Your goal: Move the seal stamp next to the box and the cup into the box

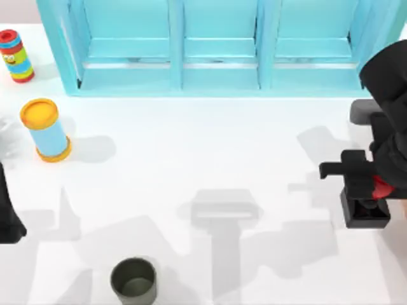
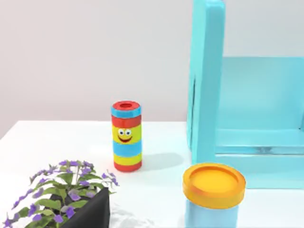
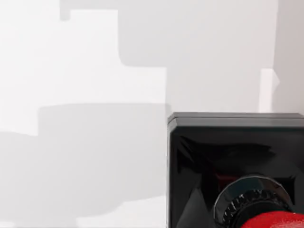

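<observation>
The seal stamp (image 1: 365, 213), a black cube with a red knob (image 1: 382, 188), sits at the table's far right in the top view. My right gripper (image 1: 372, 185) is directly over it, at the knob. In the right wrist view the seal stamp's black base (image 3: 209, 161) is very close, with the red knob (image 3: 273, 221) at the frame's edge. The dark olive cup (image 1: 134, 280) stands upright near the front edge, left of centre, far from both arms. The box is out of view. My left arm (image 1: 7, 216) is parked at the left edge.
A large turquoise shelf unit (image 1: 216, 44) spans the back of the table. A light-blue cylinder with a yellow lid (image 1: 46, 130) and a striped cylinder (image 1: 16, 56) stand at the left. In the left wrist view, a potted plant with purple flowers (image 2: 66, 204) is close by.
</observation>
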Robot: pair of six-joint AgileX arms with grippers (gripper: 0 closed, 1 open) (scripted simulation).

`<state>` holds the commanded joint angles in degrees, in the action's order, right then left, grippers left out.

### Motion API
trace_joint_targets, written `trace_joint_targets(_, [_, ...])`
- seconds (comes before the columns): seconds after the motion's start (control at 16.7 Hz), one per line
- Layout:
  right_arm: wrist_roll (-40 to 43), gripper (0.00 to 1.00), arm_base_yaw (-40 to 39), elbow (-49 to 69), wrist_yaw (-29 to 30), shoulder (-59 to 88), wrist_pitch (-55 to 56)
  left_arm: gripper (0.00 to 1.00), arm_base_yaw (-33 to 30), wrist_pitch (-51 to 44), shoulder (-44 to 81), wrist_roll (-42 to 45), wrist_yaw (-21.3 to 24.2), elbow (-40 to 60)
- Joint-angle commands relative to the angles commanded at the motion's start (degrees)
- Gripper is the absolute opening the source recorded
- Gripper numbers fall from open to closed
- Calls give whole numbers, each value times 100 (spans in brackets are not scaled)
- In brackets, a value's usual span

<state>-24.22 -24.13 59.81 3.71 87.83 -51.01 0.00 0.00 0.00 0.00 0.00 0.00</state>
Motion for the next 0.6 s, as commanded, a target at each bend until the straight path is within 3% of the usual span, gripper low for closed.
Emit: trace_joint_targets(0.6, [0, 75, 0, 0, 0, 0, 0, 100, 0, 0, 0, 0, 0, 0])
